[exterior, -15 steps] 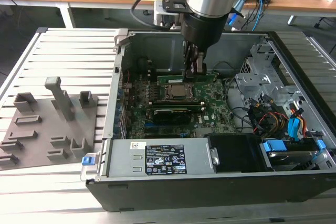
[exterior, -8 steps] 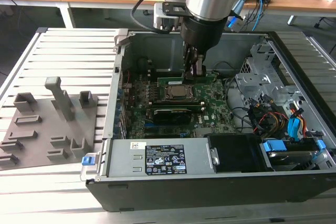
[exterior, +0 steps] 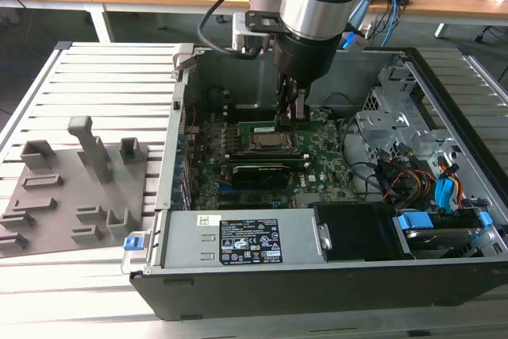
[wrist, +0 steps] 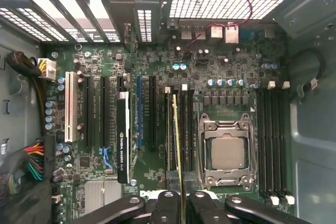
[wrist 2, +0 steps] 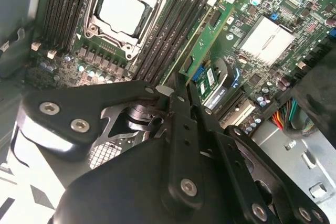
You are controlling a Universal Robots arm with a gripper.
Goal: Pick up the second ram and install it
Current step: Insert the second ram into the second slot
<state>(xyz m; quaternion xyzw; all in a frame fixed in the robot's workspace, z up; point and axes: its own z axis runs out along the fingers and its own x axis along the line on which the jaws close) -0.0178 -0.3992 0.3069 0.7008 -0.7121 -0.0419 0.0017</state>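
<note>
Exterior view first: the arm reaches down into the open computer case (exterior: 444,220), which lies on its side on the slatted bench (exterior: 103,85), and the gripper (exterior: 290,109) hangs just above the motherboard (exterior: 317,156) at the near side of the CPU socket (exterior: 266,143). The held RAM stick juts out to the exterior view's left of the gripper.

Both wrist views show the fingers (wrist 2: 181,90) clamped on the second ram (wrist 2: 207,38), pinching its two flat faces near one end. Held that way, the stick stands on its long edge, parallel to the black memory slots (wrist: 173,129) beside the socket, which is probably how it must meet a slot. In the first wrist view the second ram (wrist: 178,150) shows as a thin edge-on line running over those slots; whether it is already in one or just above, I cannot tell.

The grey holder tray (exterior: 71,188) sits on the bench at the exterior view's left, well apart from the case.
</note>
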